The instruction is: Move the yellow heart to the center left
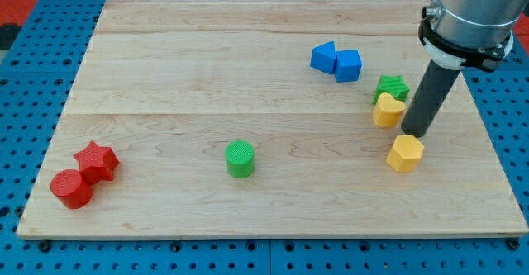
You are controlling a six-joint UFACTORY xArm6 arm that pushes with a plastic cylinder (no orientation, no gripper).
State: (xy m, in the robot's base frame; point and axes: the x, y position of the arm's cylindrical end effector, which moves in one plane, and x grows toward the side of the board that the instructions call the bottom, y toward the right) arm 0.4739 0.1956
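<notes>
The yellow heart lies at the board's right side, touching the green star just above it. My tip stands just right of the heart and a little below it, close to it but apart from it. The yellow hexagon lies directly below my tip. The rod rises from the tip toward the view's upper right.
Two blue blocks sit together at the view's upper middle right. A green cylinder stands at the lower middle. A red star and a red cylinder touch at the lower left. The wooden board lies on a blue pegboard.
</notes>
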